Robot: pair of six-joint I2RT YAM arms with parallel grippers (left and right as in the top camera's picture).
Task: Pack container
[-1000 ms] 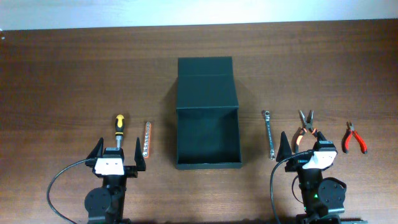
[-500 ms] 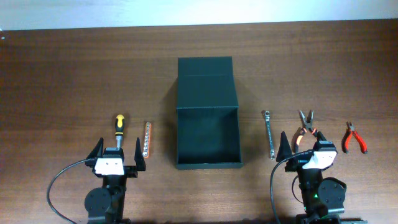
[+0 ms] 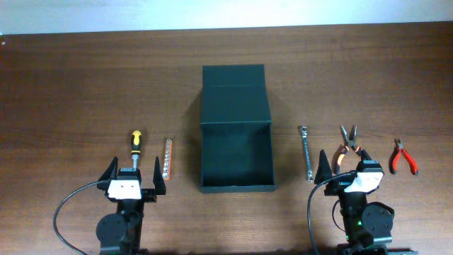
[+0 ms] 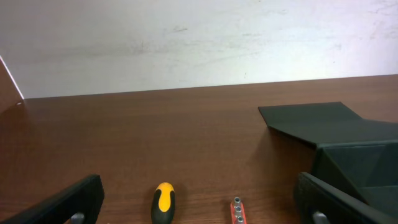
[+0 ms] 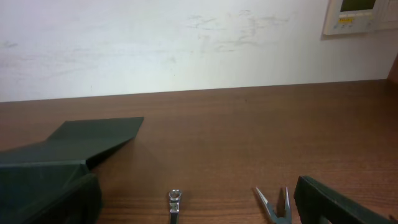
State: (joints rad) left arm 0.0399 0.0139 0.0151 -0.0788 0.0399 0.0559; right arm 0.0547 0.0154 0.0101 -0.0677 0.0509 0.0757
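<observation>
On the table (image 3: 85,85), the container (image 3: 236,157) sits centrally; screwdriver (image 3: 135,144) and bit strip (image 3: 166,157) lie left, wrench (image 3: 306,152), pliers (image 3: 347,140) and cutters (image 3: 403,156) right.

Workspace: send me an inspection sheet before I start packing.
Surface: brown wood table.
Job's things: container open, empty, lid laid flat behind.
Clutter: screwdriver and bit strip on its left; wrench, pliers, red pliers on its right.
Grippers: left fingers and right fingers spread open, holding nothing.
Cables: left cable and right cable, black, loop by the arm bases.
Surroundings: white wall; wall panel.
</observation>
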